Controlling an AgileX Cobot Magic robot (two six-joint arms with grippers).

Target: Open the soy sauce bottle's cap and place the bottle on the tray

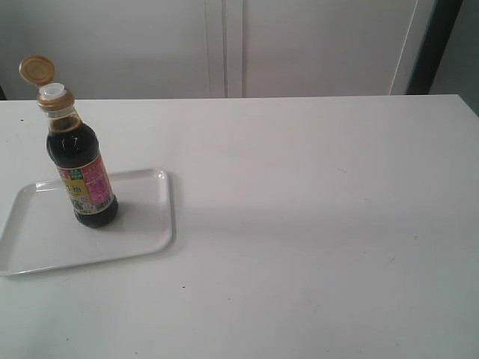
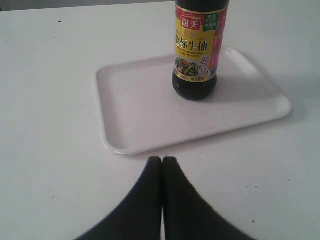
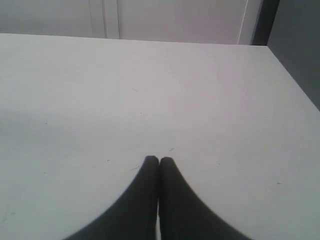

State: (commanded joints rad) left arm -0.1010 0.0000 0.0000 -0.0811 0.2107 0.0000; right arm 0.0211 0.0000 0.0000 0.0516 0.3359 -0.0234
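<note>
Bottle: we see the soy sauce bottle [image 1: 83,178] upright on the tray [image 1: 142,224]
Cap: the cap [image 1: 36,70] flipped open
Grippers: left gripper [image 2: 162,160] and right gripper [image 3: 159,160] pressed together, empty; tray at 12 o'clock of the left

You have the soy sauce bottle [image 2: 195,60] upright on the tray [image 2: 140,115], tray just ahead of the left gripper [image 2: 162,160] jaws, the table [image 3: 200,100] ahead of the right gripper [image 3: 159,160] jaws.

My left matte black pincer [image 2: 162,159] and right pincer [image 3: 159,158] each showed two smooth, tapering fingers.
</note>
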